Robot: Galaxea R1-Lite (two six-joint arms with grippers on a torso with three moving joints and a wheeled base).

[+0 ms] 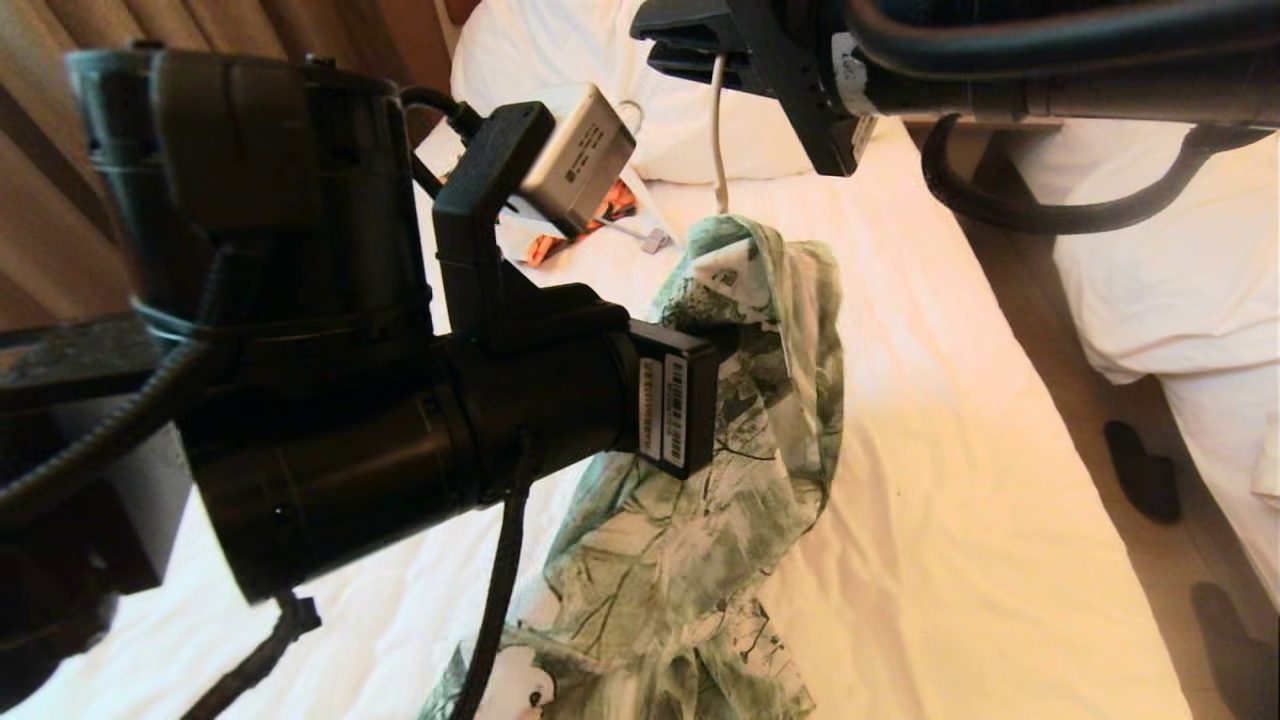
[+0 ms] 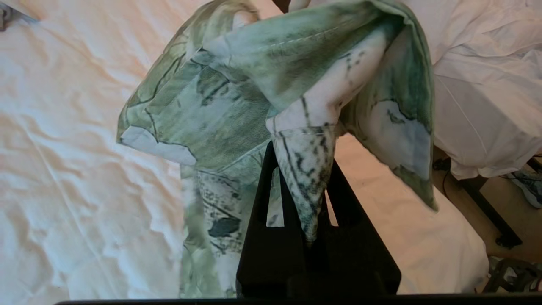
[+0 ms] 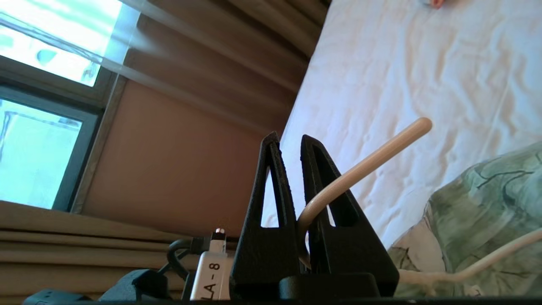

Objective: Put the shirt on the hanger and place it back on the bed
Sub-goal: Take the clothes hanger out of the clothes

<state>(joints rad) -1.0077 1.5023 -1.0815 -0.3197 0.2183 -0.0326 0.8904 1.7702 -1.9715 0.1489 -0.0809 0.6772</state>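
Observation:
The green-and-white leaf-print shirt hangs from the cream hanger over the bed, its lower part bunched on the sheet. My right gripper is raised above the pillows, shut on the hanger's hook. One hanger arm runs into the shirt. My left gripper is shut on a pointed fold of the shirt, near its upper part. In the head view the left wrist hides that gripper's fingers.
An orange floral garment with a clip hanger lies by the white pillows. The neighbouring bed is on the right across a floor gap with dark slippers. Curtains and a window lie left.

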